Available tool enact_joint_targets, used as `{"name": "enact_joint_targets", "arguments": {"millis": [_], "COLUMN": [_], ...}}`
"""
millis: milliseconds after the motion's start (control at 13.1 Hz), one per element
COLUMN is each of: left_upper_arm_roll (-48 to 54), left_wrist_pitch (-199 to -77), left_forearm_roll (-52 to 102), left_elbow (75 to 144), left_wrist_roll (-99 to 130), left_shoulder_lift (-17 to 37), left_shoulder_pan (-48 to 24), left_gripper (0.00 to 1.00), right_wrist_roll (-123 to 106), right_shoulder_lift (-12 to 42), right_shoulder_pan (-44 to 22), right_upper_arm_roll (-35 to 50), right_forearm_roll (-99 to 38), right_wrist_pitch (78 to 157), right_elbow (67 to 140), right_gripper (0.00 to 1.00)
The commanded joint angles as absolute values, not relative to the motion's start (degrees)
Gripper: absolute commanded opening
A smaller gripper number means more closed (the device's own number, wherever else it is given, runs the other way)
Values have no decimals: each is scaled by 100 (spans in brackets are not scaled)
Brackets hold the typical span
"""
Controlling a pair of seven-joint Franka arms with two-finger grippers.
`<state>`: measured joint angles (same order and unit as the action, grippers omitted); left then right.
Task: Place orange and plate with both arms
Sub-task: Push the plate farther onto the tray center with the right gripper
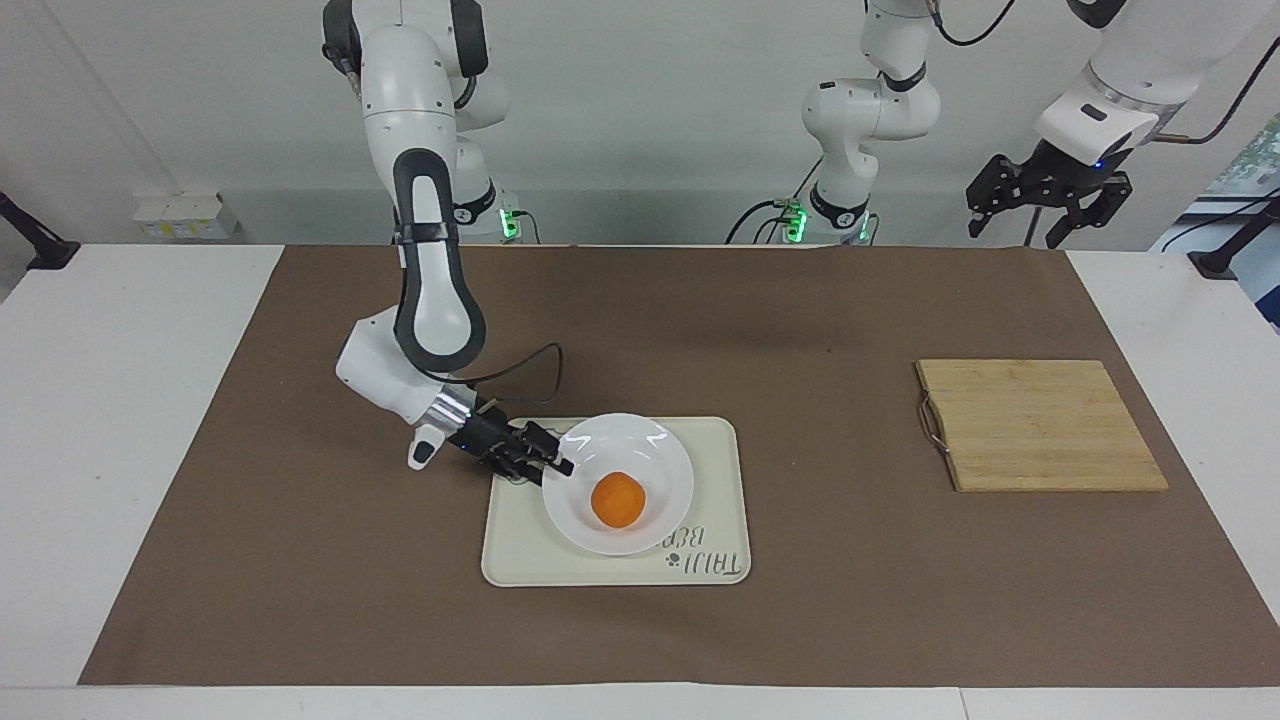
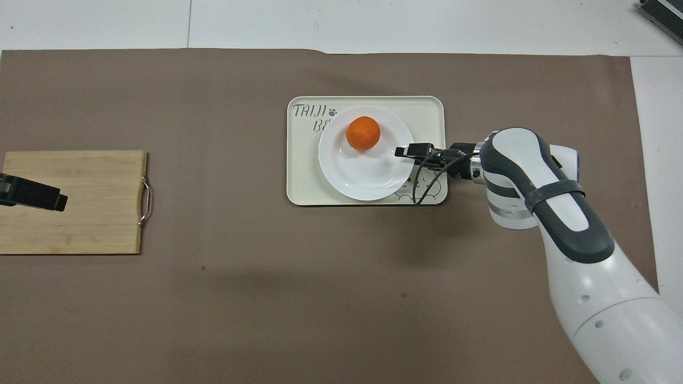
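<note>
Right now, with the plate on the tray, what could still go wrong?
The right gripper sits at the plate rim; a careless withdrawal could drag or tip it. The orange lies loose and off-centre, so it might roll off onto the tray. The left gripper waits over the table's end.

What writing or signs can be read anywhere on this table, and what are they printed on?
"TAIJI" followed by a small paw print: on the cream tray, at the corner away from the robots.
"BE...": second line beneath it, the rest hidden by the white plate.
A small bear drawing sits at the tray's corner near the right end effector; no words there.
</note>
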<state>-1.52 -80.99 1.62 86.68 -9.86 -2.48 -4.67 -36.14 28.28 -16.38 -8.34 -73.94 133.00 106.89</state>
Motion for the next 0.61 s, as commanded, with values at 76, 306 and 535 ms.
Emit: {"name": "enact_joint_targets", "arguments": {"millis": [76, 306, 535], "left_upper_arm_roll": [-105, -105, -105], "left_wrist_pitch": [-8156, -8156, -8156], "left_forearm_roll": [149, 149, 149], "left_elbow": [8833, 8833, 8833], "left_wrist_roll": [-1020, -1020, -1020], "left_shoulder_lift": [-387, -395, -387], "left_shoulder_pan": [-404, -404, -404], "left_gripper": [100, 100, 100], "right_wrist_roll": [-2789, -2042, -1198], "right_shoulder_lift": [2742, 2628, 2304], "right_shoulder_pan": [-1644, -1644, -1626], "right_upper_arm_roll": [-852, -896, -896], "right_forearm_roll": [-5893, -4627, -3195], "right_wrist_pitch": [13544, 13544, 13457], "right_elbow": [10442, 10275, 10257], "right_gripper": [100, 100, 100]}}
